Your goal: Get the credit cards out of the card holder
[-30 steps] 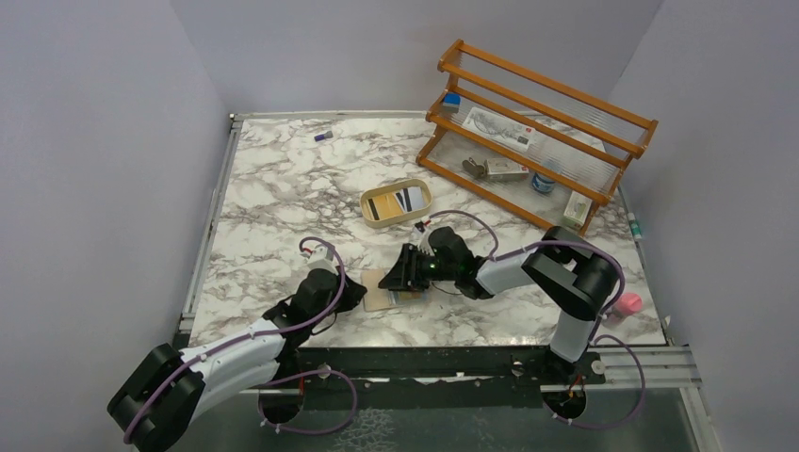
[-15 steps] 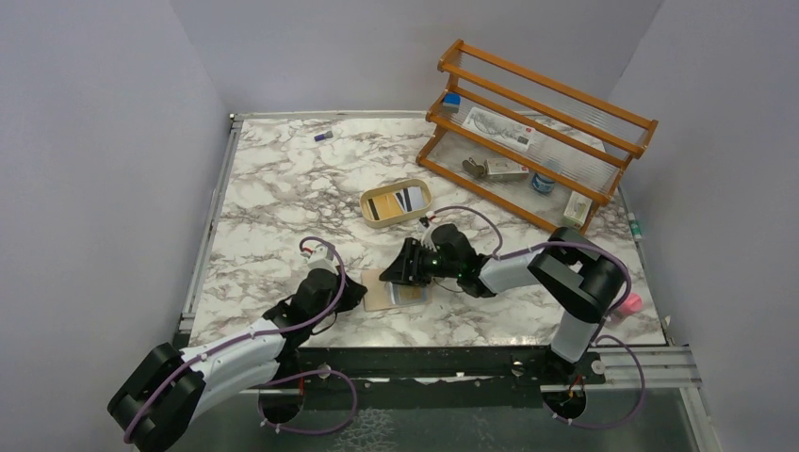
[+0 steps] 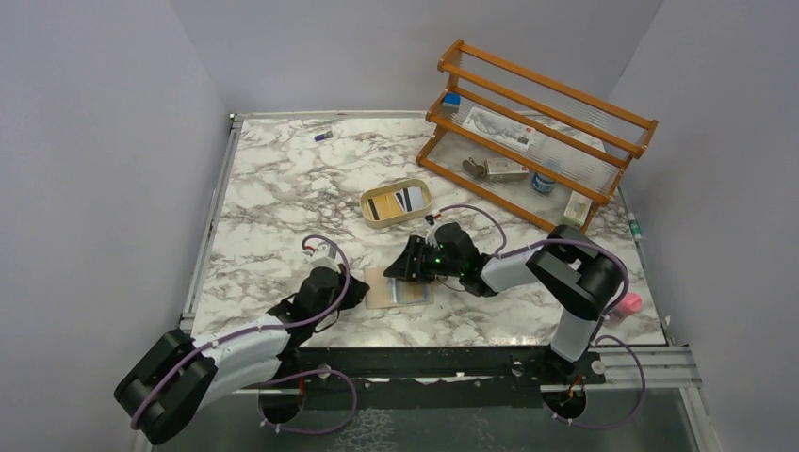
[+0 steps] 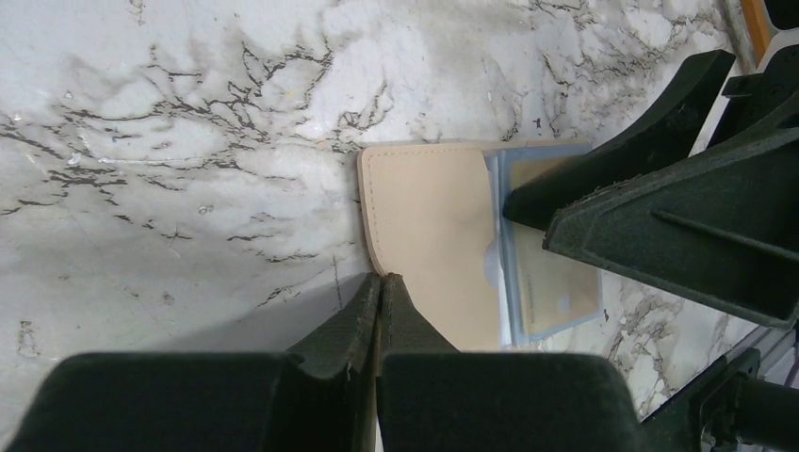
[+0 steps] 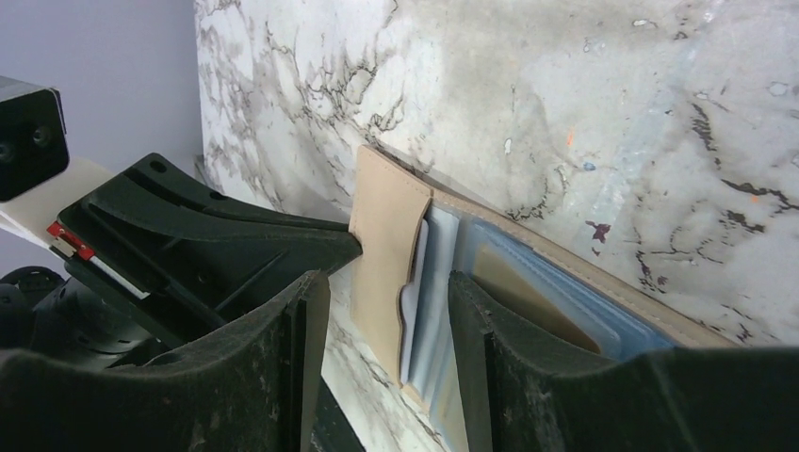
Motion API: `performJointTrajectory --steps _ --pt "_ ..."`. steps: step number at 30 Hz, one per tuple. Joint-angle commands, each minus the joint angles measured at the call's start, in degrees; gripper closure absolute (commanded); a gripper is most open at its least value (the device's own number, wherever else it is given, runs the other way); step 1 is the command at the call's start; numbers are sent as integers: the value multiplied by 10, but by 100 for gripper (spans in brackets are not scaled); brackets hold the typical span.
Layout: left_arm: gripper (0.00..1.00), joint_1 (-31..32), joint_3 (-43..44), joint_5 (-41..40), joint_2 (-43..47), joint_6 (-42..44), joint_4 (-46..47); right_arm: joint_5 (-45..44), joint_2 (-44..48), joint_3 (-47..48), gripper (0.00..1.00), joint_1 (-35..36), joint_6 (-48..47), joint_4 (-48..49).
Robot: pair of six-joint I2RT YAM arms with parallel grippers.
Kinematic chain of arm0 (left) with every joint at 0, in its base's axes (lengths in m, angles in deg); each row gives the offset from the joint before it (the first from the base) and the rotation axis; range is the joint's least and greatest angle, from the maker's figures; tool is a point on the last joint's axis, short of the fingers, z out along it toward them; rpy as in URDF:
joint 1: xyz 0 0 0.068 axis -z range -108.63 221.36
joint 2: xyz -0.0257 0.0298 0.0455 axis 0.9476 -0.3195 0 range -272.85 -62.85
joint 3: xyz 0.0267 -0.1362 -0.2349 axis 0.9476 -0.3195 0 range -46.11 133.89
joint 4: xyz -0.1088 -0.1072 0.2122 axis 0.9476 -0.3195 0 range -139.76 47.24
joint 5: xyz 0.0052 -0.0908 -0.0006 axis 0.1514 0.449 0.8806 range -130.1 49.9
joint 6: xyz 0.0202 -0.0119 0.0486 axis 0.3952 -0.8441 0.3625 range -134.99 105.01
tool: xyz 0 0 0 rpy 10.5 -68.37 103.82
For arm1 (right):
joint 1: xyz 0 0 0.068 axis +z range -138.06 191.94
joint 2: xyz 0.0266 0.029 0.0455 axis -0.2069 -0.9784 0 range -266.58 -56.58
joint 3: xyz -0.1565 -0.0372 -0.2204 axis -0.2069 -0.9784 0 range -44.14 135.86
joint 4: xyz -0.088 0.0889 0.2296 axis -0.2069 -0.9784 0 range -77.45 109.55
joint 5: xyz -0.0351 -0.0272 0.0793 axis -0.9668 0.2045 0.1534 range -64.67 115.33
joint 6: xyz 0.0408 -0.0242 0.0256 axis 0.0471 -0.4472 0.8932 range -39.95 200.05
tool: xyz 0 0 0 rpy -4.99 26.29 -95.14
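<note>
Robot lab cell, plain grey walls (image 3: 94, 169), marble-patterned table (image 3: 273, 188), left arm (image 3: 236, 345), right arm (image 3: 571, 273) bolted alongside

Beige card holder (image 4: 429, 235) lies open flat, pale blue card (image 4: 551, 287) inside.

Left gripper (image 4: 380, 280) at 9 o'clock: jaws pressed together, tips at the near edge of the card holder (image 4: 429, 221). Holder lies flat on the marble table (image 4: 188, 141). Pale blue layer (image 4: 558, 294) on its 3 o'clock side; card or sleeve unclear. Right gripper (image 4: 530, 221) enters from 3 o'clock, fingertip on the blue.
</note>
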Motion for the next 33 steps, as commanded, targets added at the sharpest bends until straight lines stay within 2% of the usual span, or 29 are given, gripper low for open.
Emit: performJointTrajectory --steps 1,19,22,26,29,33 --pt "100 -1 -18 -6 -28 3 -3 10 -24 -12 45 10 6 21" --pt "100 -1 -28 -7 -70 -11 36 49 -39 -35 47 38 89 105" --pt "100 0 -28 -8 -69 -10 35 39 -25 -41 54 38 86 101" --pt "100 -1 -28 -8 -70 -10 36 33 -16 -49 73 38 80 103" --pt "100 -1 -28 -7 -68 -9 36 32 -21 -57 79 38 80 119" --pt "100 -1 -28 -5 -66 -9 36 29 -31 -58 80 38 80 136"
